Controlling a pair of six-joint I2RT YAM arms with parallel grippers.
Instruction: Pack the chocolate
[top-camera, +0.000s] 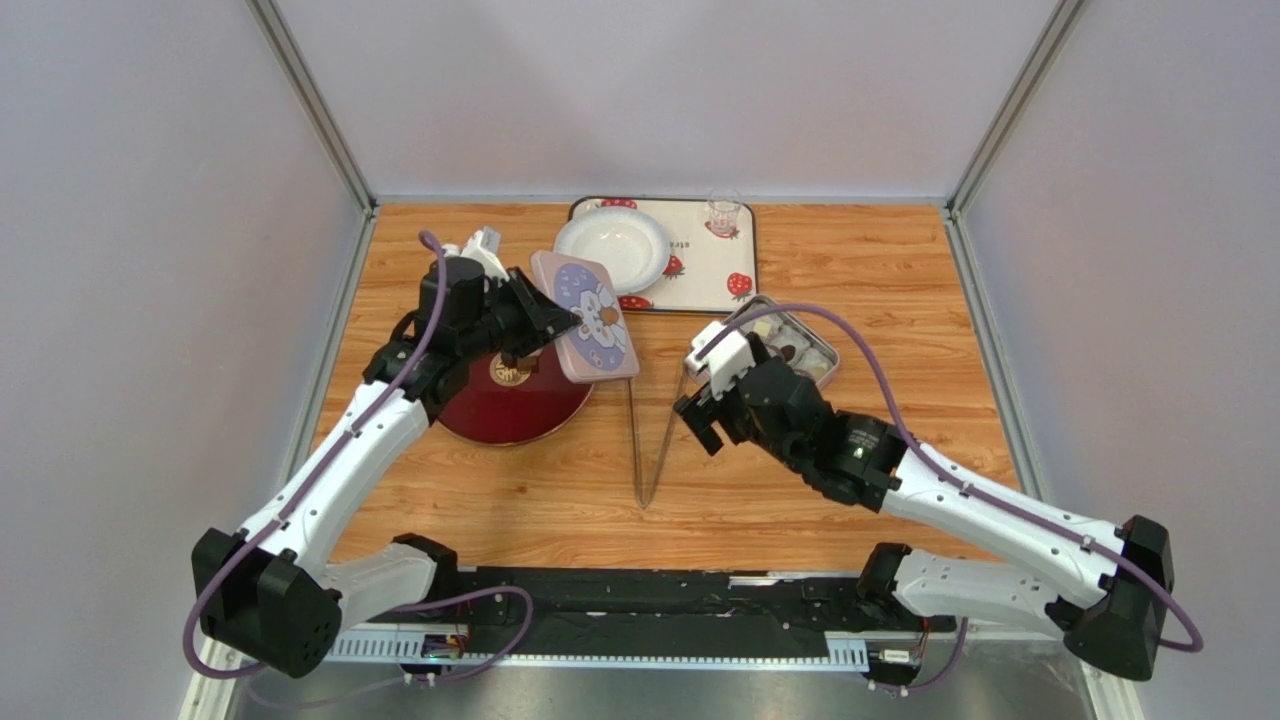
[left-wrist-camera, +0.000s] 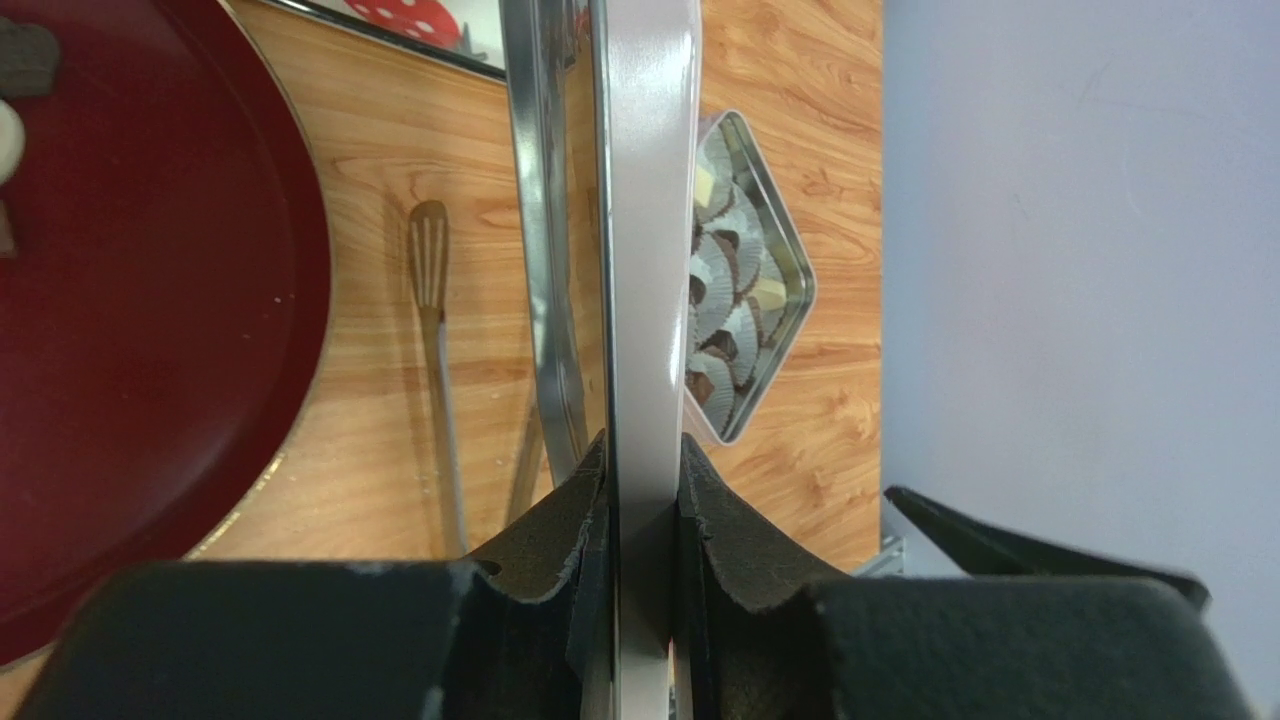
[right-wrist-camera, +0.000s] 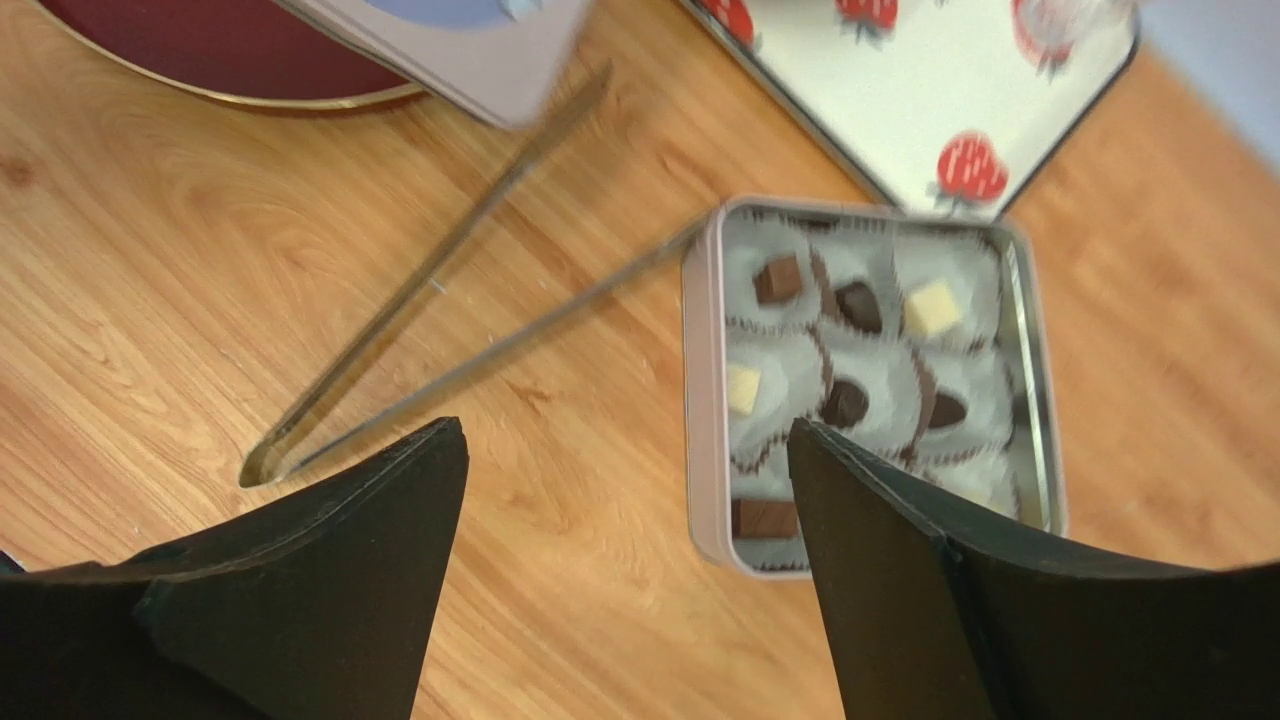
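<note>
1. While I work outward from the arm bases, the first thing I meet is the pair of long metal tongs (top-camera: 646, 435). They lie flat on the wooden desk (top-camera: 902, 300) with the joined end towards me, and neither hand touches them.
2. My right hand (right-wrist-camera: 624, 432) hovers just beyond the tongs with its jaws spread wide and nothing between them.
3. Past that hand sits the square silver tin (right-wrist-camera: 699, 420), uncovered. The chocolate (right-wrist-camera: 778, 278) is here: small dark-brown and cream-white pieces, each nested in one of the silvery-white paper cups (right-wrist-camera: 887, 368). My own finger hides part of the nearest row.
4. To the left, my left hand (left-wrist-camera: 643, 465) is clamped on one edge of the pale pink rectangular tin lid (top-camera: 589, 312). It holds the lid tilted in the air over the right rim of the round dark-red plate (top-camera: 496, 405), apart from the tin.
5. A few small dark and pale bits lie on that plate. They may be spare pieces, but they are too small for me to be sure.
6. Farthest off, the strawberry-print tray (top-camera: 706, 278) carries a white bowl (top-camera: 612, 248) and a small clear cup (top-camera: 724, 215).
7. As I read it, the filling looks about finished and the lidding step is in hand.
8. Next I would carry the lid rightward, level it and square its corners to the tin's rim. Then I would lower it straight down, with the right hand drawn clear or steadying the tin. A skewed lid could catch the rim and shove the tin.
</note>
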